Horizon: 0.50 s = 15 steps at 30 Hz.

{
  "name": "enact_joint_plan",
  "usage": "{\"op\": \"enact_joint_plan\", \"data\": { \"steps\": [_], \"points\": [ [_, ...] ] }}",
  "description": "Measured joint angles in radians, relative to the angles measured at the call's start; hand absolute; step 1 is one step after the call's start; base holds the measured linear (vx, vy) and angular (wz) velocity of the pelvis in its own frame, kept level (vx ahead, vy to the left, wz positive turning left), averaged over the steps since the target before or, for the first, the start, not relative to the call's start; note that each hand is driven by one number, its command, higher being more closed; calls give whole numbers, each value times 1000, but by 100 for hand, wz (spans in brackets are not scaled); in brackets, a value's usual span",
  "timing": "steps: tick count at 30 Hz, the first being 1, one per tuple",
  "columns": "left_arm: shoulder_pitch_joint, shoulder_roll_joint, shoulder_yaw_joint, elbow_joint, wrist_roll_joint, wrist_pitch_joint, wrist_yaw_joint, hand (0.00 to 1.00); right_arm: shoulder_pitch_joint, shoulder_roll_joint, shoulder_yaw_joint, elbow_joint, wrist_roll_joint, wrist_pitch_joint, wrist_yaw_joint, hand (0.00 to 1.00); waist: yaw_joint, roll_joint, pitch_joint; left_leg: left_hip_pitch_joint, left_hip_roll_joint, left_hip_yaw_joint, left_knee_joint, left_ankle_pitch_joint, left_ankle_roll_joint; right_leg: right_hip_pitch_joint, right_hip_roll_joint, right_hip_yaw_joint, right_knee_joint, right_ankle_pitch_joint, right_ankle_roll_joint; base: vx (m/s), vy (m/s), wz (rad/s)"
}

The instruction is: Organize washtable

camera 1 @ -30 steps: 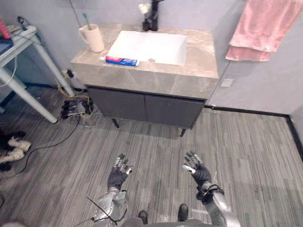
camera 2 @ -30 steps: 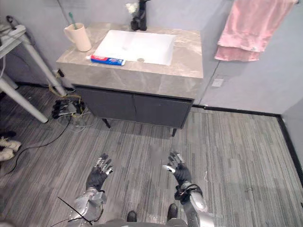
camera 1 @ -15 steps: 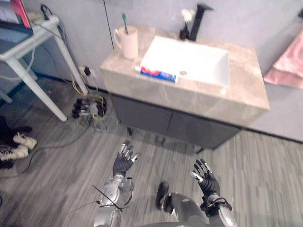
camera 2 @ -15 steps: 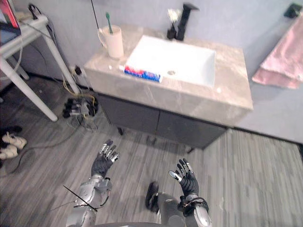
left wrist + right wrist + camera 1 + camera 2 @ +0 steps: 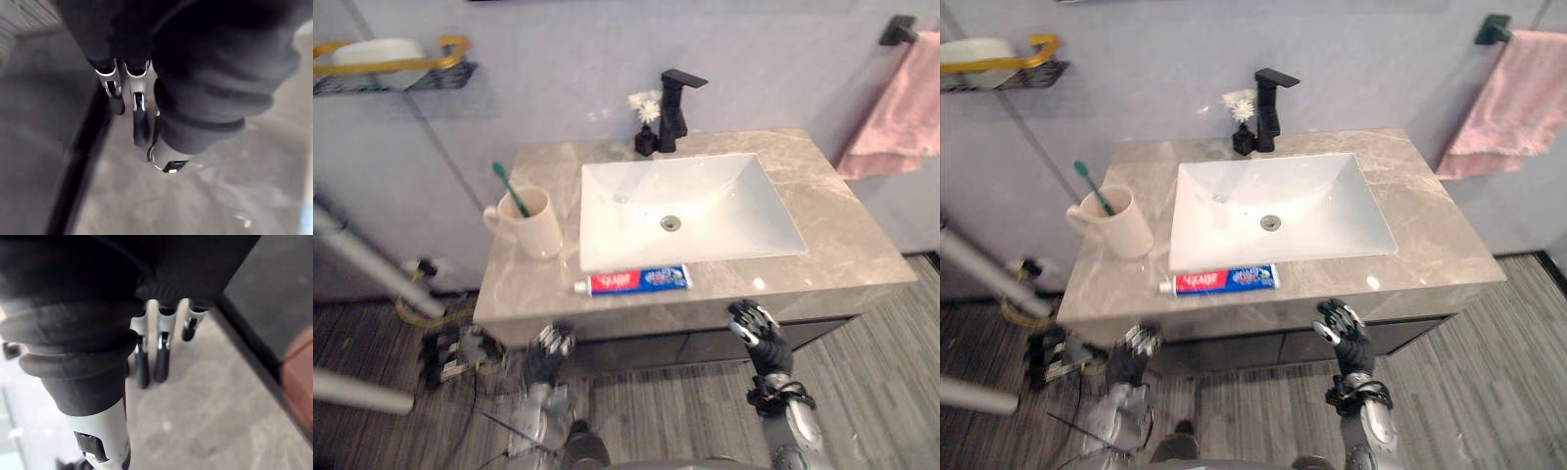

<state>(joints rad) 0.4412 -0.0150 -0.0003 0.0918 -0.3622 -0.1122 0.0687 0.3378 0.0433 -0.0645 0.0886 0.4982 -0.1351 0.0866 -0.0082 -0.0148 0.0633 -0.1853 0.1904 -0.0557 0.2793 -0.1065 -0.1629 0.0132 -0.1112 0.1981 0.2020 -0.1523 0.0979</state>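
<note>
Toothpaste tube (image 5: 633,281) lies flat at 6 o'clock of the sink (image 5: 705,211), likely light, soft and slick, so pinch mid-body; left hand (image 5: 546,352) and right hand (image 5: 762,336) hang empty with fingers spread, below the counter (image 5: 842,235) edge.

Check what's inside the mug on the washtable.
A green toothbrush stands tilted in the cream mug, upper end above the rim. Its lower end and the mug's bottom are hidden by its wall.

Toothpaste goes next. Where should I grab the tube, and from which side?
Take the toothpaste tube across its middle, fingers and thumb on its long edges, coming from above and the front. It lies flat on the counter along its front edge, cap to the left, basin close behind.
</note>
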Motion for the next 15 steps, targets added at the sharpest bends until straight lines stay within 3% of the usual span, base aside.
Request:
{"op": "enact_joint_plan", "data": {
  "steps": [1,2,5,9,13,14,15],
  "points": [
    [34,2,-28,-4,0,-1,0,0,4,25,-9,27,-3,0,2,0,-4,1,1,32,-3,27,-24,-3,6,1,-1,18,-17,69,40,183,406,-33],
    [48,4,-34,-4,0,-4,0,0,8,24,-5,44,-4,-1,6,0,-4,0,0,51,-3,45,-40,-3,6,1,-1,30,-19,88,50,142,371,-43],
    [75,54,-52,-5,1,-5,-2,0,-9,24,-5,113,-44,-3,17,0,-1,-20,-23,90,-13,123,-105,11,25,-29,-10,99,-37,136,57,2,167,-63],
    [58,74,-47,-5,3,-9,-1,0,-45,20,6,184,-76,0,23,0,9,-10,-25,88,1,213,-131,22,30,-89,-12,93,-71,180,59,-144,-26,-83],
    [19,71,-36,-5,3,-9,-2,0,-34,-5,6,208,-100,7,24,0,-2,-2,-29,71,6,182,-147,17,22,-84,-14,13,-101,167,54,-186,-106,-5],
    [10,75,-21,-6,3,-14,-2,0,-37,-7,12,208,-106,7,25,0,-2,-27,-40,72,-12,169,-163,28,6,-86,-26,-18,-101,110,22,-131,-184,1],
    [3,76,-3,-3,2,-22,-3,0,-41,-15,26,210,-109,6,25,0,-1,-53,-49,71,-31,159,-173,40,-4,-91,-45,-42,-106,48,59,-123,-201,9]
  ]
}}
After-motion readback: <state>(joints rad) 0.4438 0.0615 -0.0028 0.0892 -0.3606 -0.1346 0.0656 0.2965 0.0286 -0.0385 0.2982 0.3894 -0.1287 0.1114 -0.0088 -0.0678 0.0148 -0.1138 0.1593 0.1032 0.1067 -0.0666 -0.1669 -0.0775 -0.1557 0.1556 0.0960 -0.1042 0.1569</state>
